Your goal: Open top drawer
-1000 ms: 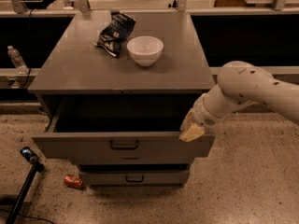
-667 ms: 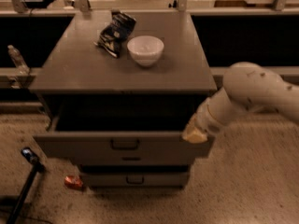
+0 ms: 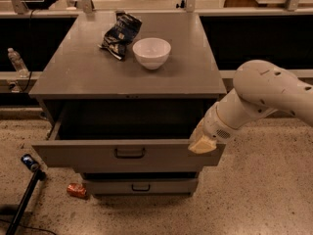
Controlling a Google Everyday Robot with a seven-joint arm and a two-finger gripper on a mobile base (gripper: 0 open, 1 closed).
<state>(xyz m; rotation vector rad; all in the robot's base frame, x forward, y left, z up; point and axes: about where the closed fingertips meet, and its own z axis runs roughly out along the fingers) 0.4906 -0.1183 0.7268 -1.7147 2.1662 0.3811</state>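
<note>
The top drawer is a wide grey metal drawer with a small black bar handle at the centre of its front. It stands pulled out from the grey cabinet, its deep box dark inside. My gripper is at the right end of the drawer front, at its upper edge, on the white arm that reaches in from the right. A narrower drawer front sits below, pushed in.
On the cabinet top stand a white bowl and a crumpled dark chip bag. A small orange can lies on the floor at the cabinet's lower left. A black pole with a blue tip leans at left. A water bottle stands far left.
The arm has shifted slightly up at the drawer's right end. The drawer stands about as far out as before.
</note>
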